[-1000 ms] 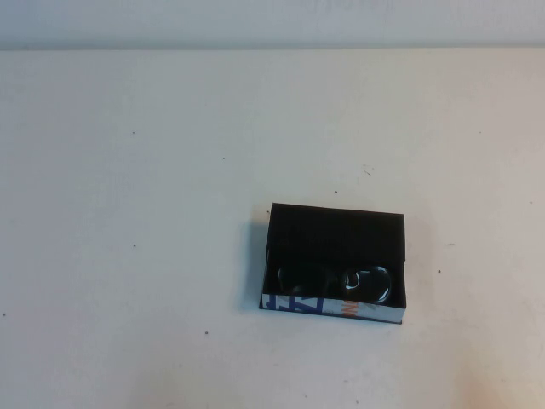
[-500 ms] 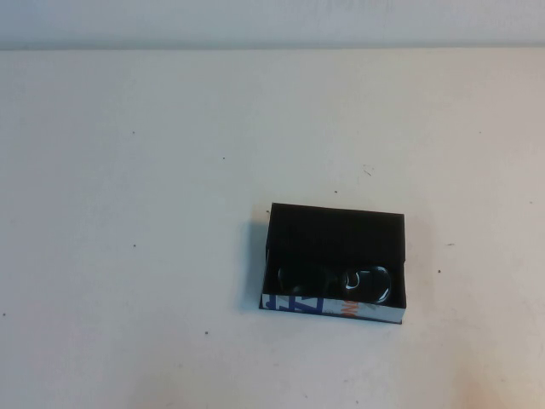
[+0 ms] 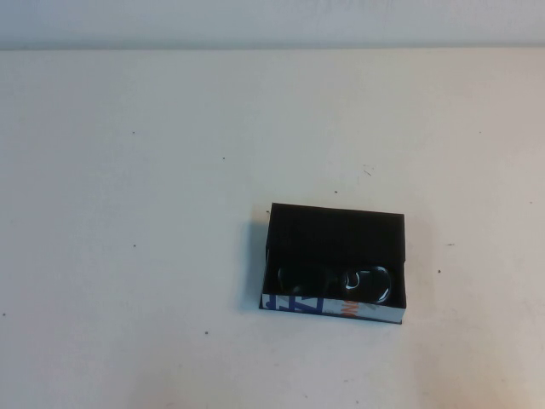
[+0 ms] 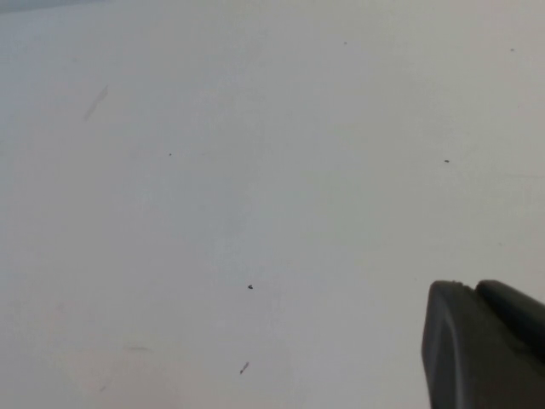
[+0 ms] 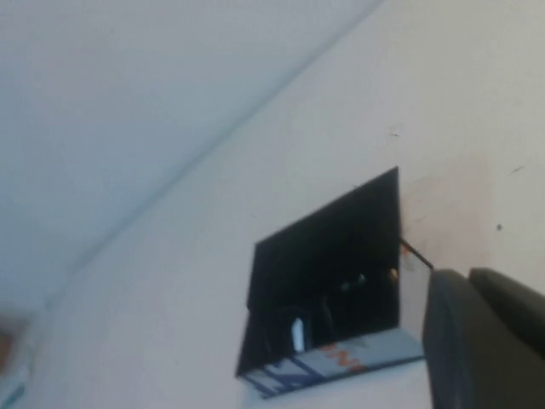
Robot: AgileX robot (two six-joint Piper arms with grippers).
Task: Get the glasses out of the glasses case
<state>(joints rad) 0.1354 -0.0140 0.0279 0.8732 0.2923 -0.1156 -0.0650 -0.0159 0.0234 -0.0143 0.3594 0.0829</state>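
Note:
The glasses case [image 3: 334,227] lies open on the white table, right of centre, its white printed side [image 3: 329,307] facing me. The dark glasses [image 3: 334,279] lie inside along that near side, their lenses glinting. Neither gripper shows in the high view. In the right wrist view the case [image 5: 341,239] and the glasses [image 5: 298,331] sit ahead of my right gripper [image 5: 467,273], which hangs apart from the case with fingers together, holding nothing. My left gripper [image 4: 473,285] hangs over bare table, fingers together, empty.
The white table [image 3: 153,213] stretches wide to the left of and behind the case, with only small dark specks on it. A pale wall edge runs along the far side.

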